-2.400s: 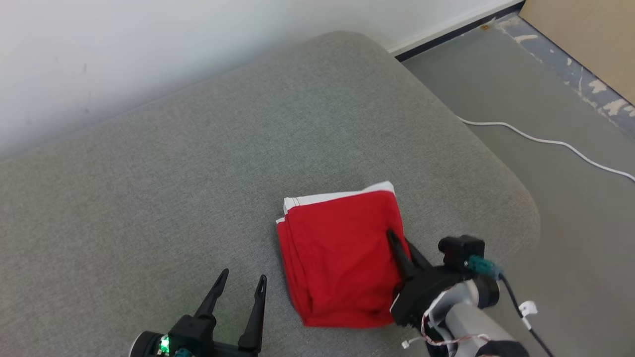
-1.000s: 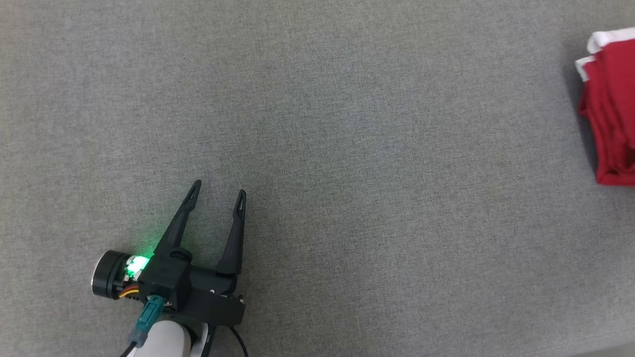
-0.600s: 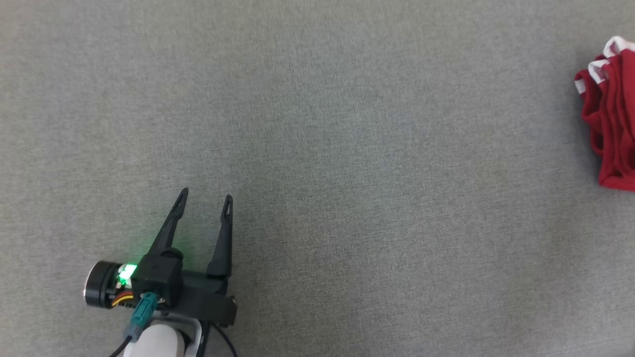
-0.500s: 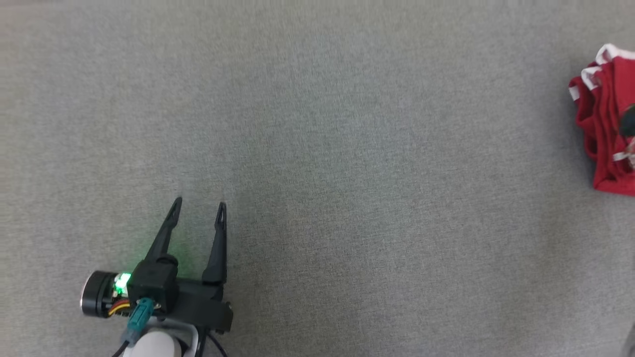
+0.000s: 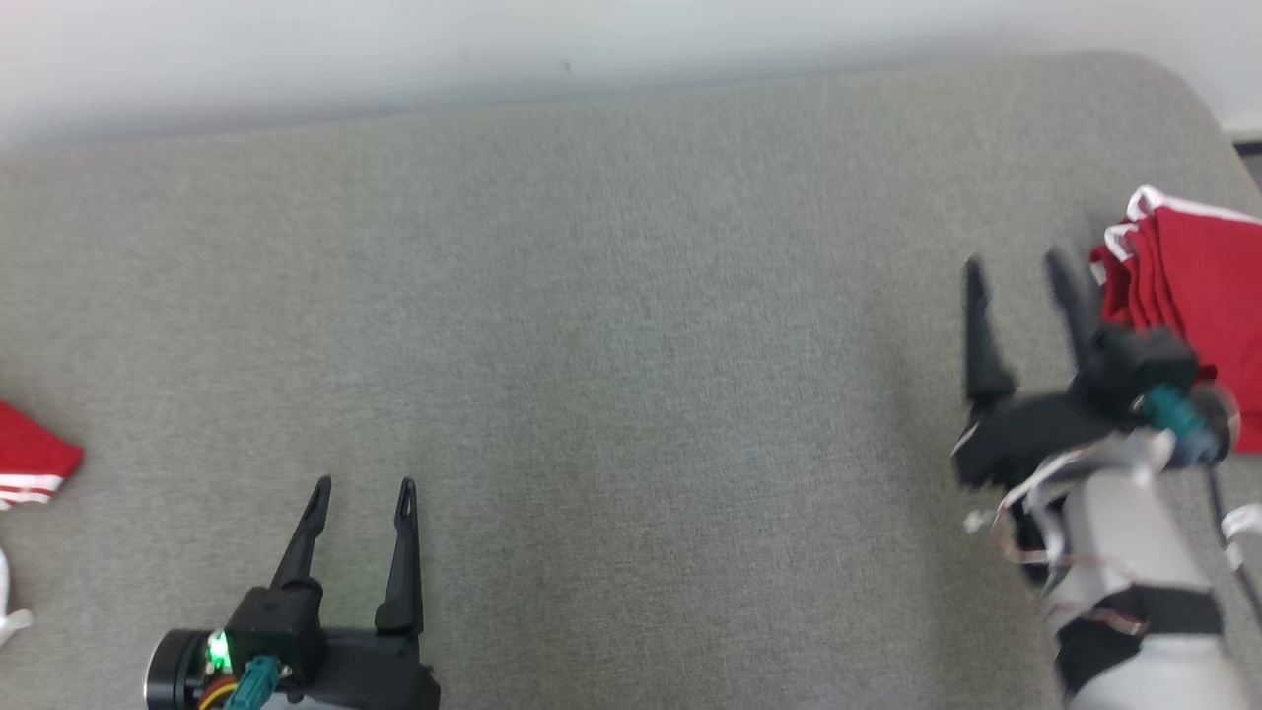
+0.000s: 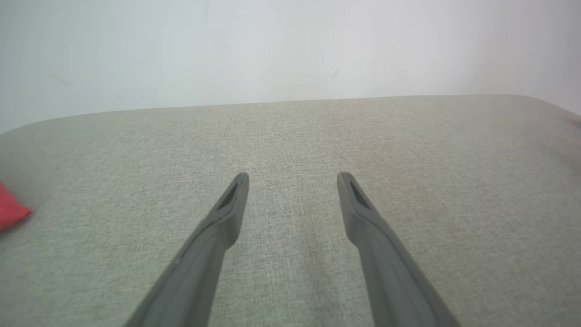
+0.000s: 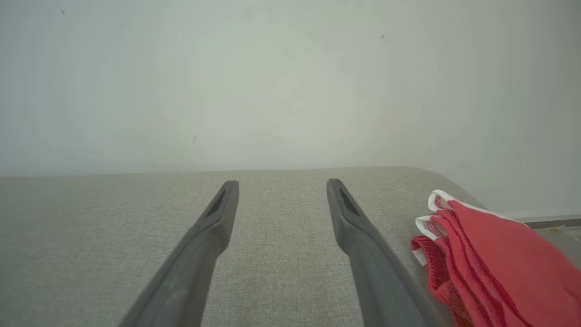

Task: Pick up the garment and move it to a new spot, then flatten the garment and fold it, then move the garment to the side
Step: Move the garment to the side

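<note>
The folded red garment (image 5: 1193, 296) with white trim lies at the right edge of the grey cushion (image 5: 611, 325); the right wrist view has it (image 7: 494, 259) at lower right. Just left of it, my right gripper (image 5: 1016, 264) stands open and empty, blurred in the head view, apart from the cloth. In its own view the right gripper (image 7: 281, 184) points at the wall over bare cushion. At the lower left my left gripper (image 5: 361, 485) is open with nothing between its fingers; its wrist view shows the left gripper (image 6: 292, 175) over bare fabric.
Another red piece of cloth with white stripes (image 5: 30, 463) pokes in at the left edge, also a red corner (image 6: 11, 211) in the left wrist view. A white wall (image 5: 493, 39) runs behind the cushion. A dark floor strip (image 5: 1247, 148) shows at far right.
The head camera has shifted, bringing the wall and cushion's back edge into view. My right gripper has let go of the garment, opened, and drawn back to its left.
</note>
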